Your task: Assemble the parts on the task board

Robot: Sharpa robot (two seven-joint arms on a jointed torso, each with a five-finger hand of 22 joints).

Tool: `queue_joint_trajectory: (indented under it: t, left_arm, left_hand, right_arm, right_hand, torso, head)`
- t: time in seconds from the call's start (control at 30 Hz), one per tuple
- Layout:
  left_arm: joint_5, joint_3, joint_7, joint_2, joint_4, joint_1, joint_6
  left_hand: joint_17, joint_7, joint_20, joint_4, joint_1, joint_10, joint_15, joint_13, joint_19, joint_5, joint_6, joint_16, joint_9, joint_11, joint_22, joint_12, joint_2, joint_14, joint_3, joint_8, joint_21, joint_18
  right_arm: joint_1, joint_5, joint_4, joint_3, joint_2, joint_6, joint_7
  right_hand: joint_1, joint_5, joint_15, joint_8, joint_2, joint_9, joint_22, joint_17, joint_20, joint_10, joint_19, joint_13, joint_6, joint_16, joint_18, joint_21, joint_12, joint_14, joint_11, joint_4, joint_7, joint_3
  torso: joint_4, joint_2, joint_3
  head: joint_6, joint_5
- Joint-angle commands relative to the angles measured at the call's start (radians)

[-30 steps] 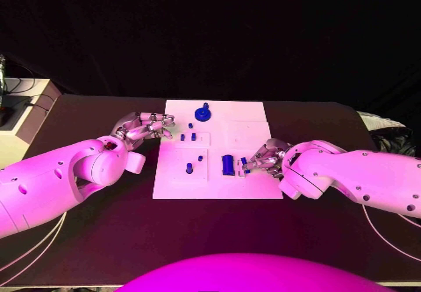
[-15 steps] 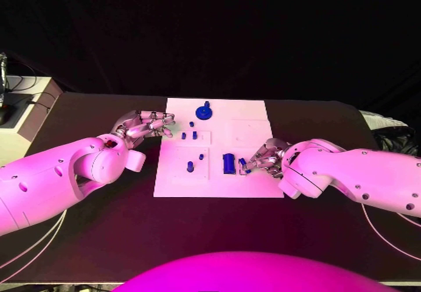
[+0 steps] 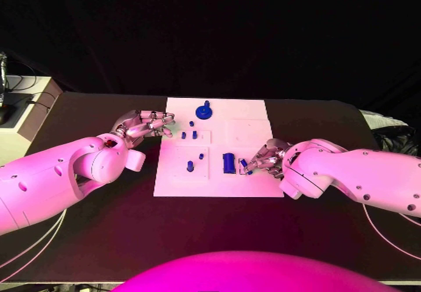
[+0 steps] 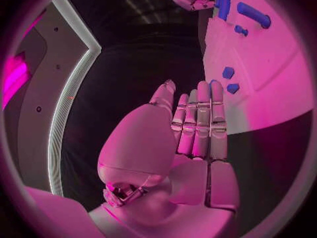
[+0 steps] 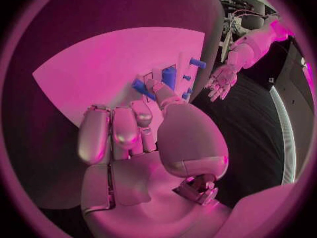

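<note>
- Head view: task board [image 3: 218,182] flat on the black surface [image 3: 105,115], between the two hands. Left hand [image 3: 143,126] hovering just off the board's left edge, toward the far side, fingers loosely curled, nothing in them. Right hand [image 3: 264,158] low over the board's right half, fingertips drawn together on a small blue part [image 3: 243,163]. Large blue block [image 3: 229,163] upright just beside those fingertips, on the side toward the left hand. Round blue knob [image 3: 204,111] at the board's far edge, well apart from both hands. Small blue pegs [image 3: 188,135] near the left hand's fingertips; two more pegs [image 3: 194,162] between the left hand and the block.
- Left wrist view: left hand [image 4: 192,127] with fingers straight and side by side, palm bare, holding nothing. Two small blue parts [image 4: 230,79] on the board just beyond the fingertips, not touched.
- Right wrist view: right hand [image 5: 142,124] pinching the small blue part [image 5: 140,85] between thumb and fingertip, other fingers curled in. Blue block [image 5: 169,76] just past the pinched part; contact between the two cannot be told.
- Step in hand, as judged: placing the pinched part at its seat beside the block.
- Next move, as judged: fine alignment over the slot, vertical press, then release. Left hand free for steadying the board.
</note>
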Motion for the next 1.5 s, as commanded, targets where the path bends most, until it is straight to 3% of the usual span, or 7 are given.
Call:
queue_joint_trajectory:
  t: [0.03, 0.2, 0.37, 0.67, 1.27, 1.5]
  left_arm:
    - [0.003, 0.001, 0.003, 0.001, 0.003, 0.000, 0.018]
    - [0.003, 0.001, 0.002, 0.001, 0.002, 0.000, 0.019]
    - [0.003, 0.001, 0.001, 0.001, 0.002, 0.000, 0.019]
    - [0.002, 0.001, -0.001, 0.002, 0.000, 0.000, 0.021]
    - [0.002, 0.001, -0.002, 0.003, -0.001, 0.000, 0.022]
    - [0.001, 0.001, -0.002, 0.003, -0.001, 0.000, 0.024]
  left_hand:
    - [-0.001, 0.000, -0.002, 0.001, -0.003, -0.008, 0.003, 0.001, 0.006, -0.004, -0.004, 0.004, 0.001, 0.000, 0.000, 0.003, 0.002, -0.005, -0.003, -0.001, -0.005, -0.014]
    - [-0.001, 0.000, -0.002, 0.001, -0.003, -0.008, 0.003, 0.001, 0.006, -0.004, -0.004, 0.004, 0.001, 0.000, 0.000, 0.003, 0.002, -0.005, -0.003, -0.001, -0.005, -0.014]
    - [-0.001, 0.000, -0.002, 0.001, -0.003, -0.008, 0.003, 0.001, 0.006, -0.004, -0.004, 0.004, 0.001, 0.000, 0.000, 0.003, 0.002, -0.005, -0.003, -0.001, -0.005, -0.014]
    - [-0.001, 0.000, -0.002, 0.001, -0.003, -0.008, 0.003, 0.001, 0.006, -0.004, -0.004, 0.004, 0.001, 0.000, 0.000, 0.003, 0.002, -0.005, -0.003, -0.001, -0.005, -0.014]
    - [-0.002, -0.001, -0.001, 0.001, -0.004, -0.011, 0.003, 0.001, 0.006, -0.004, -0.004, 0.004, 0.001, 0.000, 0.000, 0.004, 0.004, -0.005, -0.004, -0.001, -0.008, -0.014]
    - [-0.001, -0.001, -0.001, 0.001, -0.003, -0.011, 0.003, 0.001, 0.009, -0.004, -0.003, 0.005, 0.001, 0.000, 0.001, 0.005, 0.005, -0.004, -0.005, -0.001, -0.008, -0.013]
  right_arm:
    - [-0.002, -0.024, 0.004, -0.001, -0.001, 0.017, -0.009]
    - [-0.002, -0.033, 0.005, -0.001, 0.001, 0.006, -0.003]
    - [-0.002, -0.038, 0.007, -0.001, 0.003, -0.007, 0.009]
    - [-0.001, -0.038, 0.011, 0.000, 0.005, 0.005, 0.020]
    - [-0.001, -0.055, 0.006, 0.000, 0.002, 0.039, -0.002]
    - [-0.001, -0.068, 0.005, 0.000, 0.001, 0.048, -0.014]
  right_hand:
    - [-0.025, 0.000, -0.007, 0.001, -0.014, -0.009, 0.169, 0.000, -0.002, 0.008, 0.039, 0.016, 0.012, -0.001, 0.012, -0.004, 0.000, 0.002, -0.013, 0.009, -0.003, -0.020]
    - [-0.026, -0.014, -0.007, 0.002, -0.009, -0.030, 0.169, 0.001, -0.001, 0.010, 0.040, 0.016, 0.017, 0.001, 0.011, -0.004, 0.002, 0.003, -0.012, 0.073, -0.002, -0.120]
    - [-0.004, -0.037, -0.007, 0.002, -0.004, -0.044, 0.169, 0.002, -0.002, 0.013, 0.040, 0.016, 0.022, 0.002, 0.011, -0.003, 0.004, 0.003, -0.013, 0.109, -0.003, -0.161]
    - [0.007, -0.072, -0.007, 0.002, -0.004, -0.049, 0.170, 0.003, -0.002, 0.014, 0.040, 0.017, 0.027, 0.002, 0.011, -0.002, 0.006, 0.003, -0.013, 0.126, -0.004, -0.179]
    - [-0.020, -0.067, -0.007, 0.003, -0.011, -0.051, 0.169, 0.002, -0.002, 0.013, 0.040, 0.015, 0.032, 0.002, 0.011, -0.003, 0.002, 0.002, -0.012, 0.158, -0.005, -0.197]
    - [-0.036, -0.071, -0.006, 0.003, -0.023, -0.049, 0.169, 0.003, -0.001, 0.013, 0.040, 0.013, 0.032, 0.001, 0.011, -0.004, 0.000, 0.002, -0.012, 0.183, -0.005, -0.200]
  torso:
    - [0.0000, 0.000, -0.0006]
    - [0.0002, 0.000, -0.0004]
    - [0.0014, 0.001, -0.0006]
    - [0.0004, 0.000, -0.0015]
    - [0.0007, -0.001, -0.0005]
    - [-0.0010, 0.000, -0.0002]
  head:
    - [0.000, -0.001]
    - [0.001, -0.002]
    - [0.001, 0.000]
    - [-0.002, 0.005]
    - [-0.002, 0.003]
    - [-0.002, 0.003]
